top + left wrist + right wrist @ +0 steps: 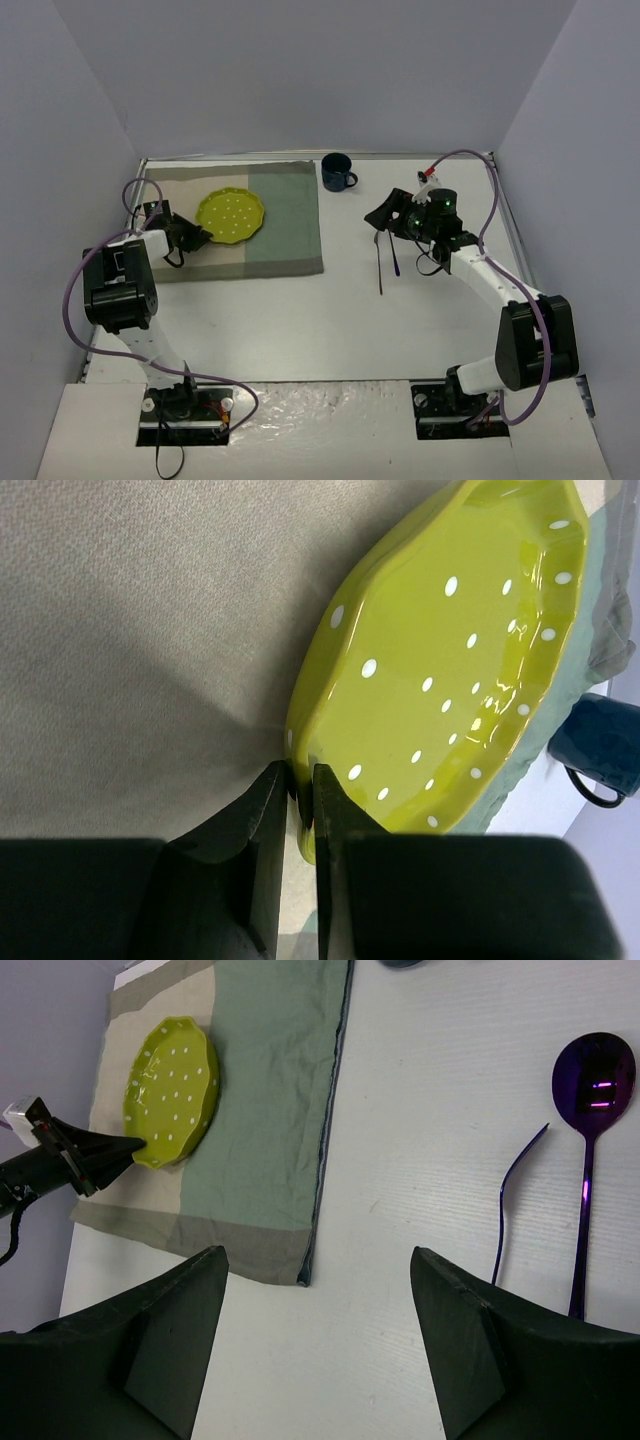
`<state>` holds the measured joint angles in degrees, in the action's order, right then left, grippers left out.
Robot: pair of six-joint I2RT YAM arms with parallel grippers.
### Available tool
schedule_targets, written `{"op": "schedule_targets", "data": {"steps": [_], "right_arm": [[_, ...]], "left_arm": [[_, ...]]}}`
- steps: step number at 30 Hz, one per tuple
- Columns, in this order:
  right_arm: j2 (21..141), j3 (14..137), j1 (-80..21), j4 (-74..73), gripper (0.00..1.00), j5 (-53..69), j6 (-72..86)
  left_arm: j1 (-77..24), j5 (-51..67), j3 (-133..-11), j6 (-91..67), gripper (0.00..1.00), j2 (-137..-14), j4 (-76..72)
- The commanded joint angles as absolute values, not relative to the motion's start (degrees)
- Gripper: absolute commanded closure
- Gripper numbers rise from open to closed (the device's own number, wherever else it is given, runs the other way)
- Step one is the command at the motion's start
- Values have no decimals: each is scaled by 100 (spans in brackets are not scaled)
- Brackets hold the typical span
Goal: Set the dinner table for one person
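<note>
Left wrist: left tool point(300, 780) pinches the plate point(450, 660) by its near rim, apparently placing it on the mat point(130, 630); right tool point(320, 1340) gapes empty above the surface point(400, 1260), fork point(513, 1190) just ahead, likely next

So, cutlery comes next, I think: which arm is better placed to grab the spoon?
Right. The right gripper, open, hangs by the spoon; the left gripper is shut on the plate rim, far off.

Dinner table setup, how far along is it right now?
Done: the plate is on the placemat. In hand: the left gripper pinches the plate's rim; the right gripper hangs open, empty. Left: fork, spoon and mug lie on the bare dinner table, away from the plate.
</note>
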<state>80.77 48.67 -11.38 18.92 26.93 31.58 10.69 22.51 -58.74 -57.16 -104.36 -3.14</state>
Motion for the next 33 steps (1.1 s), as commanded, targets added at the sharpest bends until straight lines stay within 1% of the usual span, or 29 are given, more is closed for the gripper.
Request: {"op": "schedule_targets", "data": {"steps": [1, 8, 11, 15, 17, 18, 20, 22, 23, 24, 28, 29, 33], "right_arm": [[7985, 4904, -1100, 2145, 30, 2853, 3076], [7998, 4861, -1081, 2162, 30, 2874, 3050], [7984, 4843, -1067, 2153, 30, 2863, 3025], [7952, 4906, -1069, 2039, 29, 2718, 2915], [7937, 5008, -1072, 1943, 28, 2559, 2832], [7937, 5054, -1074, 1932, 28, 2508, 2785], [7945, 5244, -1105, 1807, 26, 2372, 2603], [8014, 5470, -1175, 1718, 25, 2153, 2357], [8061, 5612, -1216, 1682, 24, 2029, 2192], [8108, 5753, -1248, 1681, 21, 1917, 2062], [8571, 6351, -1433, 1744, 7, 1550, 1272], [8681, 6483, -1450, 1706, 1, 1556, 1145], [9306, 7135, -1520, 1673, 0, 1705, 448]], "left_arm": [[1107, 2683, -6381, -5727, 100, -10325, -1243], [1125, 2637, -6363, -5722, 100, -10415, -1204], [1125, 2596, -6369, -5681, 85, -10395, -1001], [1125, 2468, -6453, -5597, 62, -10276, -637], [1124, 2374, -6556, -5494, 48, -10143, -340], [1118, 2365, -6574, -5475, 47, -10082, -198], [1117, 2272, -6825, -5232, 29, -9928, 217], [1125, 2163, -7073, -5031, 20, -9707, 866], [1125, 2110, -7232, -4884, 17, -9612, 1144], [1125, 2048, -7410, -4710, 14, -9539, 1383], [1108, 1754, -8102, -3894, 5, -9142, 2651], [1107, 1715, -8189, -3593, 4, -9063, 2826], [1107, 1477, -8481, -2774, 3, -8684, 3681]]}}
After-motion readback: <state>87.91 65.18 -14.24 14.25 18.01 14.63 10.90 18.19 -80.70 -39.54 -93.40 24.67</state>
